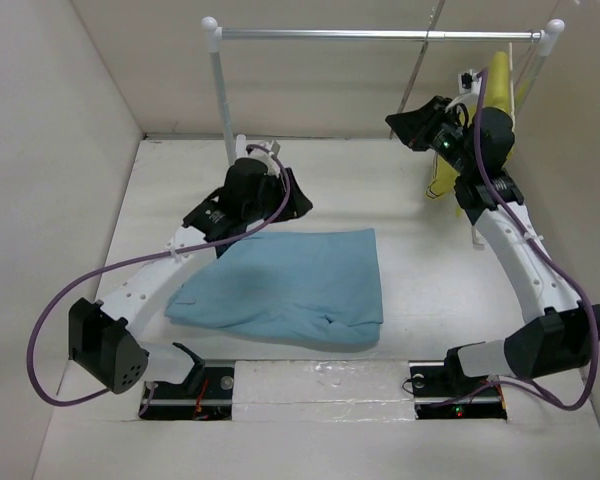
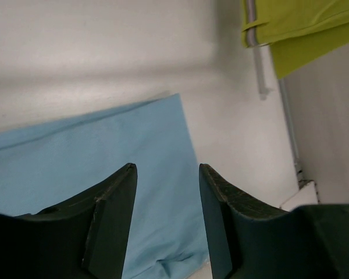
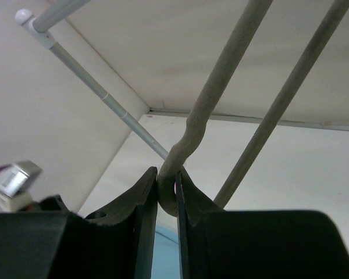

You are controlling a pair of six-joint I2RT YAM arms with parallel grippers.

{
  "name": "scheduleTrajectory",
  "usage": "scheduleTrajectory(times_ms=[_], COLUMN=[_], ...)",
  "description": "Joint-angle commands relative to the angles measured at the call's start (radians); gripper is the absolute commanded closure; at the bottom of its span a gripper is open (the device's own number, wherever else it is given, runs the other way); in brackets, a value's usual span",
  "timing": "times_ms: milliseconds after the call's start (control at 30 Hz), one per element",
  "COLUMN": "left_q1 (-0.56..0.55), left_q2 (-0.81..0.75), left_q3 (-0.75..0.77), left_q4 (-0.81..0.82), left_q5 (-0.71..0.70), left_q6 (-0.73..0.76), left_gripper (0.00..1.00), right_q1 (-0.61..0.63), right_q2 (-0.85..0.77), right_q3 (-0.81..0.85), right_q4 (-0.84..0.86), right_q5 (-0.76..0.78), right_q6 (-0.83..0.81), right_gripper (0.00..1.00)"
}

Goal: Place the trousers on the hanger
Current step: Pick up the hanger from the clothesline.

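Fingers of the left gripper (image 1: 296,200) hang high above the far edge of the trousers (image 1: 290,285), which lie spread flat on the tabletop (image 1: 420,250). The right gripper (image 1: 405,122) sits high near the rail (image 1: 380,34), at the thin wire of the hanger (image 1: 423,55).

From the left wrist, the fingers (image 2: 113,221) stand apart with nothing between them, blue cloth below.

From the right wrist, the fingers (image 3: 144,215) are pinched tight on the hanger (image 3: 221,75).

By my reading, the hanger is in hand, but the trousers are not yet lifted or draped over it, so most of the job is left.
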Motion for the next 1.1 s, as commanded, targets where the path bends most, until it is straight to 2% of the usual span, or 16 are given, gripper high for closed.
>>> scheduleTrajectory(times_ms=[0, 133, 367, 633, 767, 833, 1067], left_q1=[-0.002, -0.002, -0.002, -0.143, -0.174, -0.174, -0.206], left_q2=[0.017, 0.065, 0.135, 0.313, 0.385, 0.402, 0.462], left_q3=[0.141, 0.291, 0.421, 0.575, 0.562, 0.563, 0.566], left_q4=[-0.001, -0.011, 0.038, 0.025, 0.058, 0.065, 0.102], left_q5=[0.061, 0.113, 0.214, 0.076, -0.011, -0.01, -0.025], left_q6=[0.029, 0.029, -0.002, 0.056, 0.049, 0.035, 0.009], left_gripper=[0.57, 0.55, 0.52, 0.53, 0.59, 0.61, 0.61], right_q1=[-0.001, 0.008, 0.032, 0.082, 0.111, 0.122, 0.18], right_q2=[-0.058, -0.089, -0.167, -0.256, -0.293, -0.299, -0.305], right_q3=[-0.029, -0.069, -0.207, -0.376, -0.418, -0.422, -0.444], right_q4=[0.006, -0.031, -0.114, -0.171, -0.177, -0.194, -0.211], right_q5=[-0.015, -0.026, -0.029, -0.018, -0.011, 0.003, 0.034], right_q6=[-0.069, -0.095, -0.15, -0.197, -0.196, -0.204, -0.202], right_gripper=[0.86, 0.87, 0.87, 0.87, 0.87, 0.87, 0.87])
